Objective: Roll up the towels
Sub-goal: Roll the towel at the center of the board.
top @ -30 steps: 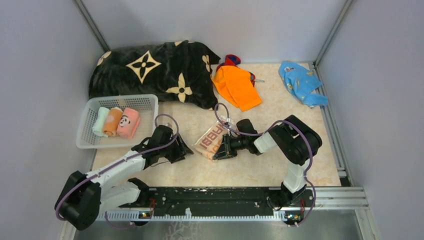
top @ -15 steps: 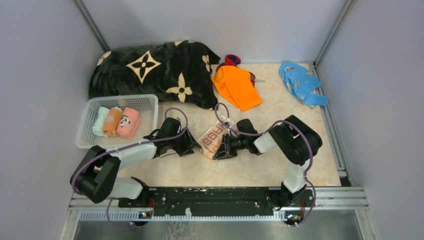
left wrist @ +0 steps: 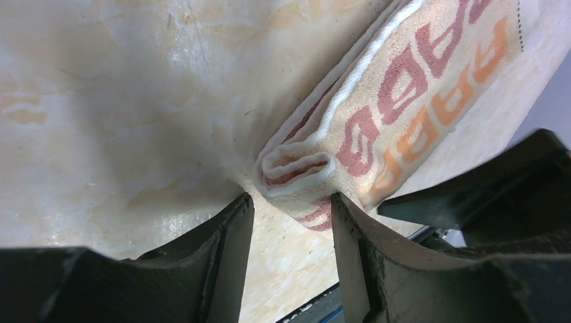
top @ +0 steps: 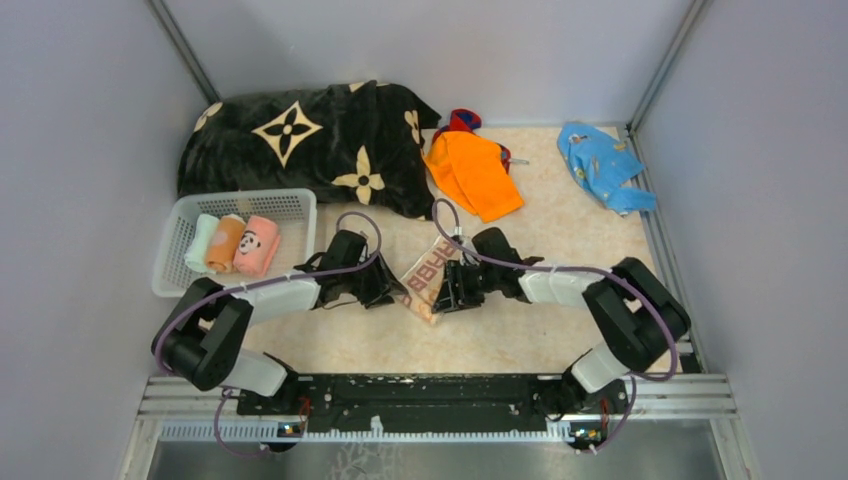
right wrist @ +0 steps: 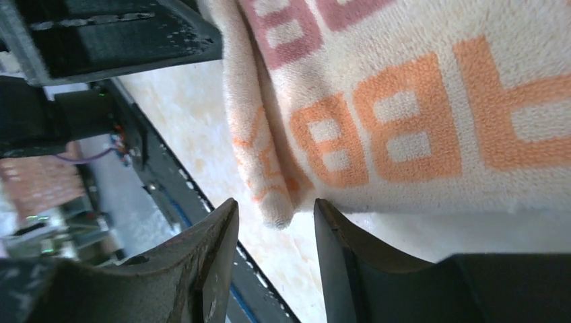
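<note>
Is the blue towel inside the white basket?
No, the blue towel lies crumpled in the far right corner, far from the white basket.

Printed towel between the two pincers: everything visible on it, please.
Beige terry towel with blocky red and orange lettering and a white corded hem. Folded into a narrow strip, layers showing at one end, lying flat and diagonal on the tabletop between the arms. The left pincer stands open with that layered end at its fingertips; the right pincer is open at a corner of its edge. Neither clamps it. Not rolled yet.
</note>
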`<state>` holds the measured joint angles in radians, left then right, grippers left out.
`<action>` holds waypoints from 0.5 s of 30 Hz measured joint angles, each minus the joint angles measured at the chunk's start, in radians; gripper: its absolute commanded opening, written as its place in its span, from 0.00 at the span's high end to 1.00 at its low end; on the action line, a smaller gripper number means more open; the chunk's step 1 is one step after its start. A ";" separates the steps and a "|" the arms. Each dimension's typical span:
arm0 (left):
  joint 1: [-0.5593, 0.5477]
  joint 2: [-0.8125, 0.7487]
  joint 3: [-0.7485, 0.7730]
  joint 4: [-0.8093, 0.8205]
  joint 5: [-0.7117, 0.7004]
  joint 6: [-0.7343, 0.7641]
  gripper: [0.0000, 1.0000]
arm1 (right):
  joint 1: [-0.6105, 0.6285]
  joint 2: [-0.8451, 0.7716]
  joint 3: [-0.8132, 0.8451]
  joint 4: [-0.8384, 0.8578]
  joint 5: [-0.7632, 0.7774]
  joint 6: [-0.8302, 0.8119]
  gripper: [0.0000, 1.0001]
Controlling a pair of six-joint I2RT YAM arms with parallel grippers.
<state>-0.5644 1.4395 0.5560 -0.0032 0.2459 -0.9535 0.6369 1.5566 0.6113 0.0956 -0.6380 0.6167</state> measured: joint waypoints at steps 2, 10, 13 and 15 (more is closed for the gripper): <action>0.000 0.005 0.002 0.003 0.003 -0.002 0.46 | 0.026 -0.054 0.039 -0.097 0.087 -0.052 0.54; 0.000 0.020 0.006 0.015 0.016 -0.013 0.47 | 0.166 -0.163 0.134 -0.199 0.256 -0.189 0.54; 0.000 0.021 0.006 0.015 0.016 -0.014 0.47 | 0.211 -0.150 0.143 -0.199 0.267 -0.213 0.54; 0.000 0.021 0.006 0.016 0.016 -0.015 0.47 | 0.226 -0.122 0.154 -0.188 0.266 -0.222 0.54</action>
<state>-0.5640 1.4601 0.5621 0.0124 0.2619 -0.9688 0.8627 1.4345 0.7654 -0.0925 -0.3721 0.3943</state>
